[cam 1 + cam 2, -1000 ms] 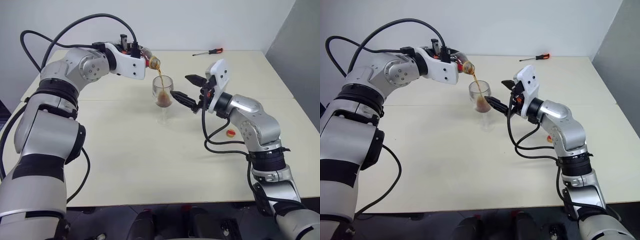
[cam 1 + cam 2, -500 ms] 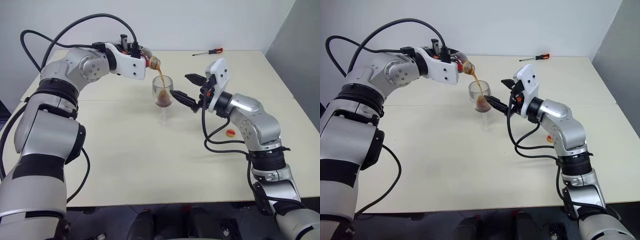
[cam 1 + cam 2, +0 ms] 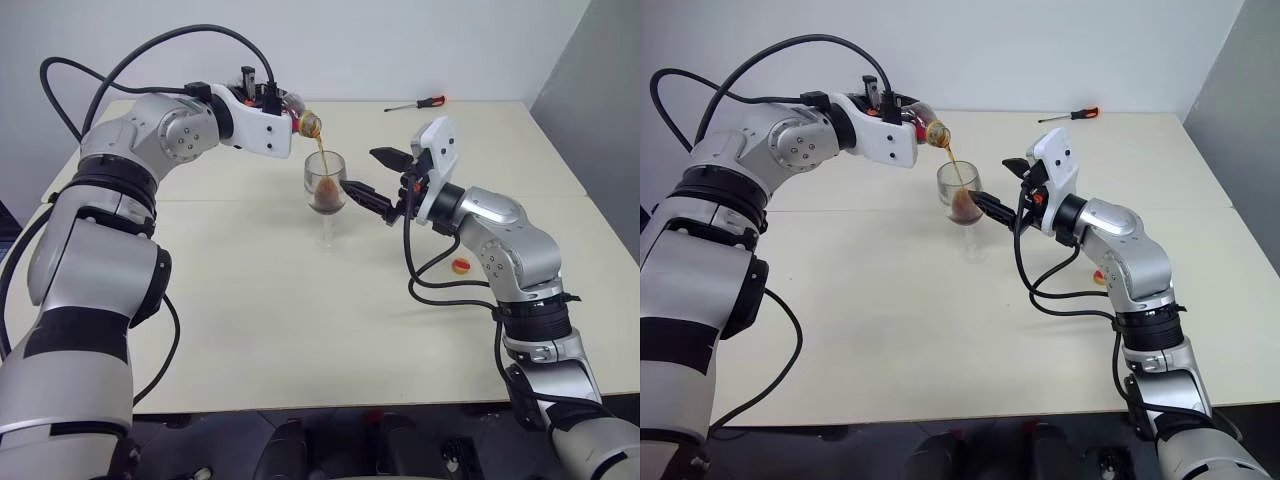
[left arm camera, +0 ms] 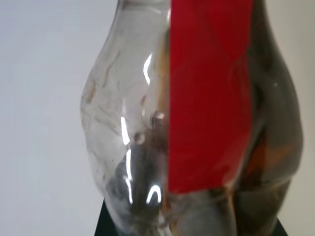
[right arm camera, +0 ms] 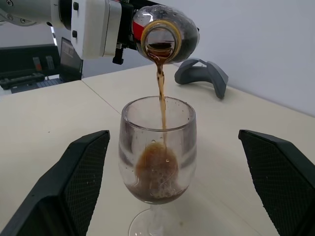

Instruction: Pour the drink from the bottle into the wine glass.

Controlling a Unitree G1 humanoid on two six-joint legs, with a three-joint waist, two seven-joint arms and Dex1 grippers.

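The left arm reaches forward from the worktop's left side, elbow bent and raised, its wrist level and turned inward toward the worktop's middle; the left gripper (image 3: 283,108) is closed on the bottle (image 3: 300,116), holding it tipped on its side. The right arm comes in from the right edge with a bent elbow. The right gripper (image 3: 372,174) points leftward with its two black fingers (image 5: 74,172) spread wide apart, gripping nothing.

left gripper (image 3: 908,125) tips bottle (image 3: 931,130), drink (image 3: 952,163) streams into wine glass (image 3: 962,192), approx. half full.
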